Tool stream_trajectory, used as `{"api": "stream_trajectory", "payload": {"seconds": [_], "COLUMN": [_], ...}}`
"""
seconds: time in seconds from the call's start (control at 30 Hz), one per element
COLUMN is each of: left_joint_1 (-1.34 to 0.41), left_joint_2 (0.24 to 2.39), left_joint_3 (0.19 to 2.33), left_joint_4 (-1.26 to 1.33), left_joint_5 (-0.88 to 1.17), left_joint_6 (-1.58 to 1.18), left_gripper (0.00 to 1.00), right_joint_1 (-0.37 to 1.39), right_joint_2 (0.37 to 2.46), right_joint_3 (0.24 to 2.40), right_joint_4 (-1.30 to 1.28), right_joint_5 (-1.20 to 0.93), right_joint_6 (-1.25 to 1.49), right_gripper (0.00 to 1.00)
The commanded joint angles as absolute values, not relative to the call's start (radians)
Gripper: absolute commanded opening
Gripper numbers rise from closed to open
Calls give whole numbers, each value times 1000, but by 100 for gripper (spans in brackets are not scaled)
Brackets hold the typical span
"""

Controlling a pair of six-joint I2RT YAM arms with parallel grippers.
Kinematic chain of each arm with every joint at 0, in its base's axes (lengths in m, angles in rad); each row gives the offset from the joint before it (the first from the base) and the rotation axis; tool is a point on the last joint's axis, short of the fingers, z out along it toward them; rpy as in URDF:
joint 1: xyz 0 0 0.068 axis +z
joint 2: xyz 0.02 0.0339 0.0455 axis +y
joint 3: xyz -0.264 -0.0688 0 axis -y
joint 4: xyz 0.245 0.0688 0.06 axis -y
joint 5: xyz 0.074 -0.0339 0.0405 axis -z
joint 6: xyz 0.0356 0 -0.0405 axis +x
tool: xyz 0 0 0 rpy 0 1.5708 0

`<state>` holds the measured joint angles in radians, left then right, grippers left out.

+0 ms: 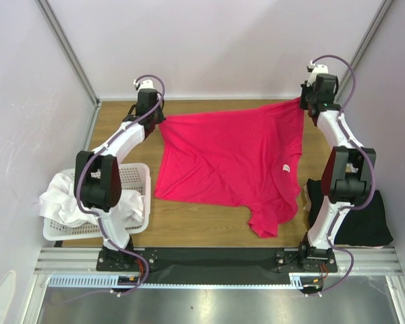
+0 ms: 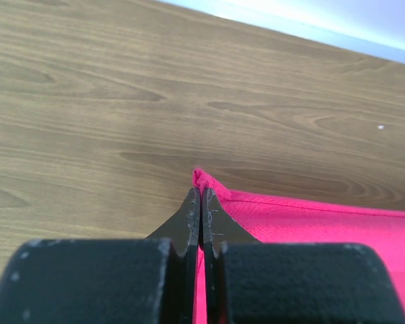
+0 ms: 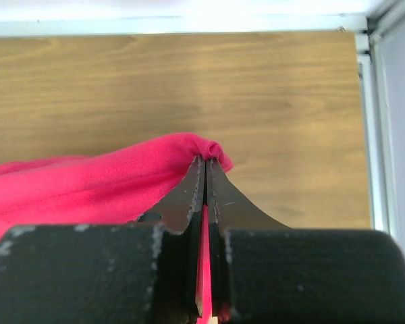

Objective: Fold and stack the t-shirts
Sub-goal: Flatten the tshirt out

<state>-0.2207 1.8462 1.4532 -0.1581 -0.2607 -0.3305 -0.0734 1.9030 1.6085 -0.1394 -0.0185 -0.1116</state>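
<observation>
The crimson-pink t-shirt (image 1: 229, 158) lies spread over the middle of the wooden desk (image 1: 209, 233), and both arms reach to the far side to hold it by its two far corners. The left pincer (image 2: 200, 192) is closed tight on the far left corner, with a small nub of pink fabric poking out past its tips. The right pincer (image 3: 206, 162) is clamped the same way on the far right corner, a bunched fold of cloth wrapped over its tips. Holding the two corners well apart pulls the far edge into a fairly straight line, which is probably the point: a taut edge smooths the cloth and gives a clean line to fold from. The rest of the shirt is not yet flat. Creases fan across its middle, and a sleeve (image 1: 264, 226) trails off toward the near edge, beside the small white neck label (image 1: 284, 168). The shirt looks laid out rather than folded, so I judge the task to be at an early step for this garment. Crumpled white t-shirts (image 1: 64, 196) spill over the white perforated basket (image 1: 138, 177) at near left, apparently waiting their turn. A black t-shirt (image 1: 364, 216) lies at near right behind the right arm, seemingly where the stack belongs.
</observation>
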Motion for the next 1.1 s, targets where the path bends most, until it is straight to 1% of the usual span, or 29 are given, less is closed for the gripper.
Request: {"api": "stream_trajectory", "payload": {"seconds": [0.0, 0.27, 0.47, 0.7, 1.07], "left_joint_1": [-195, -187, -173, -149, -143], "left_joint_2": [1878, 1982, 2036, 2060, 2092], "left_joint_3": [1512, 1609, 1646, 1660, 1710], "left_joint_4": [-120, -114, -97, -71, -49], "left_joint_5": [-316, -311, -293, -252, -126], "left_joint_6": [-301, -295, -316, -308, -180], "left_gripper": [0, 0, 0, 0, 0], "right_joint_1": [-72, -58, -58, -58, -57], "right_joint_2": [1962, 2150, 2220, 2244, 2192], "right_joint_3": [1718, 1914, 1999, 2040, 2002], "right_joint_4": [-78, -98, -109, -126, -160], "right_joint_5": [-25, -2, -6, -11, -35], "right_joint_6": [-115, -152, -152, -166, -163], "right_gripper": [0, 0, 0, 0, 0]}}
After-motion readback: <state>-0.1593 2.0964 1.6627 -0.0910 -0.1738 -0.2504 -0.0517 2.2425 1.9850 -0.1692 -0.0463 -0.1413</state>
